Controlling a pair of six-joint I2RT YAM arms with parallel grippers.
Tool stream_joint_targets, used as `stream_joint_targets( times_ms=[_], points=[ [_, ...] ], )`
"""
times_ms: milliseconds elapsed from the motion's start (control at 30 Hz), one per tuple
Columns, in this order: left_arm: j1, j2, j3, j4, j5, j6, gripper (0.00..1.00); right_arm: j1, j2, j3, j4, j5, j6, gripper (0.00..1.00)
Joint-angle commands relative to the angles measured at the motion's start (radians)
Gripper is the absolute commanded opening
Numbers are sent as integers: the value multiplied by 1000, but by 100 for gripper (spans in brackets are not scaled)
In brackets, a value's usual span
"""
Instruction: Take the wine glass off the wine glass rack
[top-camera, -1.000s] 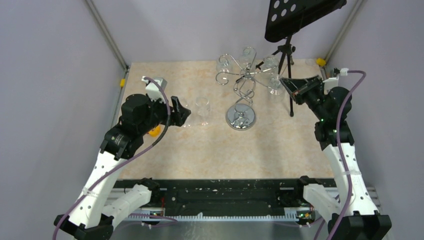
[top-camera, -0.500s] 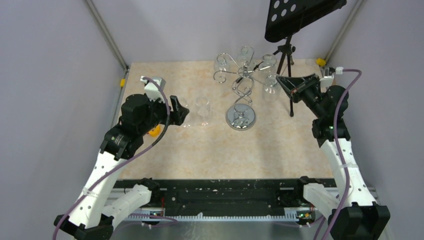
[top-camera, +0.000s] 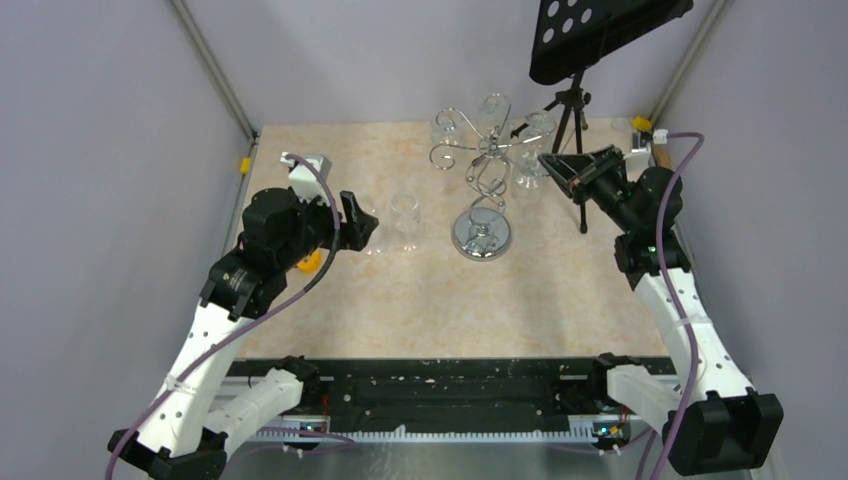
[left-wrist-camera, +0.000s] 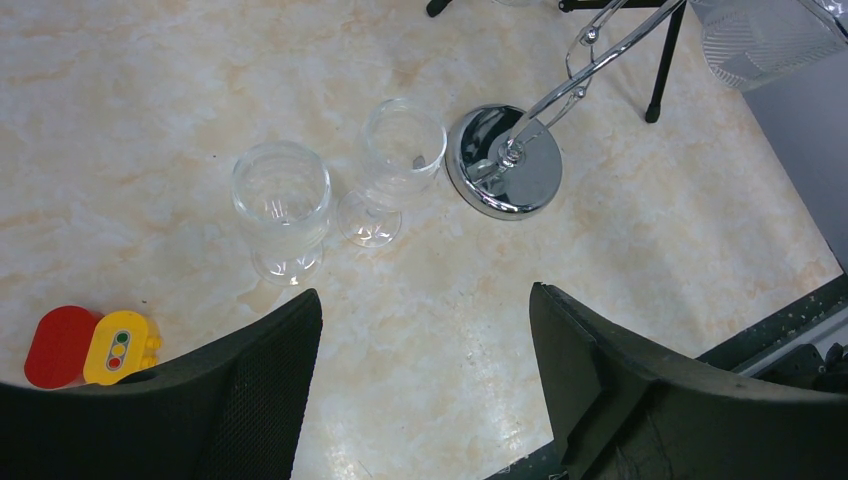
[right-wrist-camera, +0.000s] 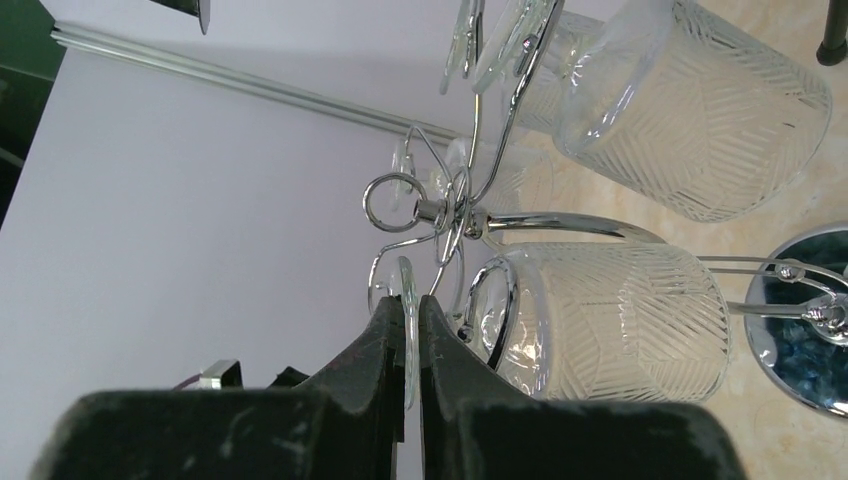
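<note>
Right wrist, wine glass (right-wrist-camera: 610, 320) stem obscured

Shiny chrome wine glass rack (top-camera: 482, 237); clear etched wine glass (right-wrist-camera: 610, 320); smooth table (left-wrist-camera: 150, 100).

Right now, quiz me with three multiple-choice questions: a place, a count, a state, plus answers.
1. Where is the right gripper?
A. at the wine glass rack
B. folded back at its base
C. raised high above everything

2. How many wine glasses stand upright on the table?
A. none
B. two
C. five

3. The left gripper is:
A. shut on a glass
B. shut on nothing
C. open

Answers: 1 A, it pinches the hanging glass by its foot; 2 B, both stand beside the chrome base; 3 C, its jaws stand wide apart.
</note>
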Motion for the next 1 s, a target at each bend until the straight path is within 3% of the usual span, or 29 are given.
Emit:
stream_joint_targets(
  times_ms=[0, 500, 967],
  points=[
    [4, -5, -5, 54, -5, 8, 79, 23, -6, 40, 151, 78, -23, 0],
    [4, -12, -12, 58, 6, -10, 79, 28, -20, -13, 199, 289, 36, 0],
    [4, -25, -25, 57, 2, -15, 79, 31, 7, 36, 92, 329, 129, 0]
  ],
)
